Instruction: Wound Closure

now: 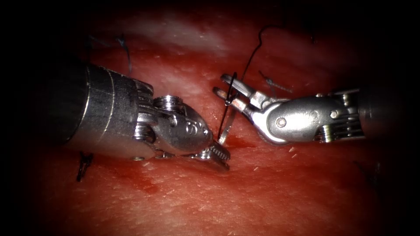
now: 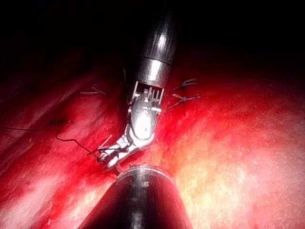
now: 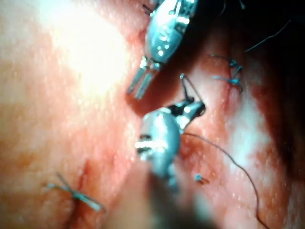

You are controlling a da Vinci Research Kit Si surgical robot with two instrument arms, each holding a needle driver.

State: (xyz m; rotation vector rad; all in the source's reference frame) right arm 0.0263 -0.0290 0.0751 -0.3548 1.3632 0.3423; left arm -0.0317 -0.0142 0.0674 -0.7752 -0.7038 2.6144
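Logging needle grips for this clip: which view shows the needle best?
The endoscope view: the needle stands between the tools, the right tool gripping it near its upper end. In the right wrist view it is a thin arc; in the left wrist view I cannot make it out.

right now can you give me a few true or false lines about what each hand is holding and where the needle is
1. The right hand holds the needle. True.
2. The left hand grips the needle. False: its tip is low against the tissue, beside the needle's lower end; no needle shows between its jaws.
3. The thread runs up and away from the needle. True.
4. The needle lies flat on the tissue, free of both hands. False: it stands steeply, held in the right hand's jaws near its upper end.
5. Cut ends of thread lie on the tissue left of the left hand. True.
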